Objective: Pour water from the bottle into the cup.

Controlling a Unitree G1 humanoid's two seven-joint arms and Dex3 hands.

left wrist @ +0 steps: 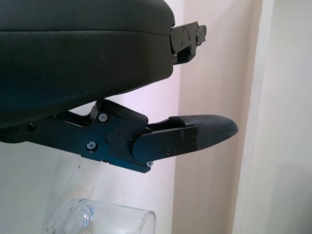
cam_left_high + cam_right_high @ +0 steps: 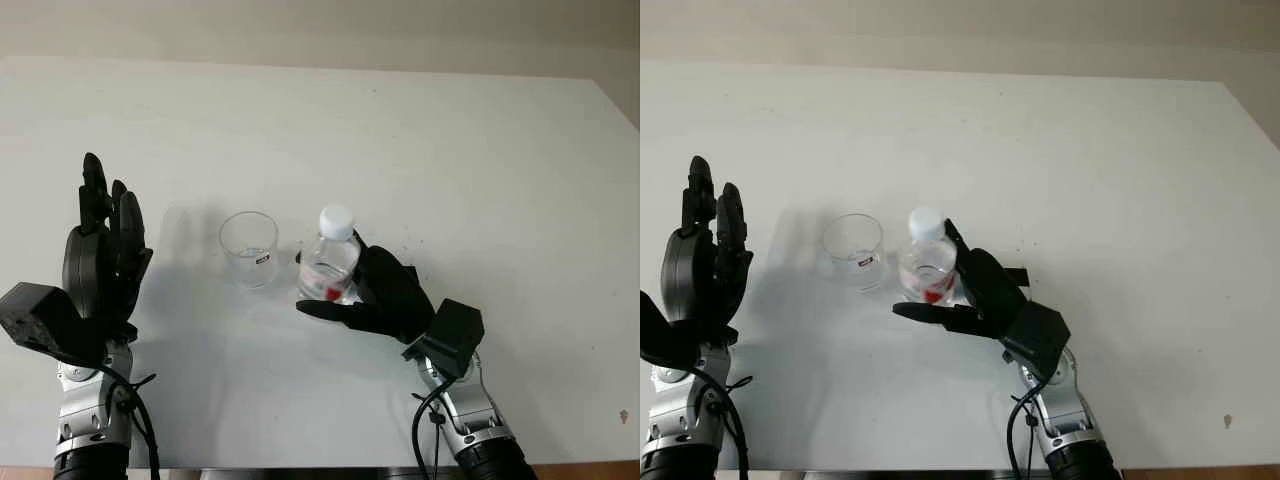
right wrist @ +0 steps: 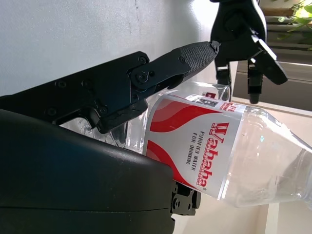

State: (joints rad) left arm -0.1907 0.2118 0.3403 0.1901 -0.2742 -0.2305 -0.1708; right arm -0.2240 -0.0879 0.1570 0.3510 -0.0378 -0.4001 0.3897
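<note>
1. The right hand (image 2: 375, 290) was at the bottle (image 2: 328, 268), near the middle of the table (image 2: 480, 160) and toward its front edge. Its fingers (image 3: 161, 66) lay around the body at the label, one below and the rest behind. Full closure could not be confirmed from the head views, but the right wrist view showed the label pressed against the palm shell, so the bottle was judged to be held.
2. The bottle stood upright with its white cap (image 2: 337, 220) on, just beside the cup (image 2: 249, 248), apart from it by a narrow gap.
3. The left hand (image 2: 105, 255) was open and held roughly level, fingers forward, near the table's left edge, well apart from the cup and holding nothing.
4. Step in hand, as judged: securing the grasp before lifting. A firm grip at mid-body was advised, since thin walls would flex. The cap appeared to be in place, so pouring would require its removal. The cup, being light, might need steadying.
5. Materials: the bottle was clear, thin plastic, cylindrical, with a red-and-white printed label, and partly filled. The cup was a clear, smooth, straight-walled tumbler bearing a small label. The table surface was matte white.
</note>
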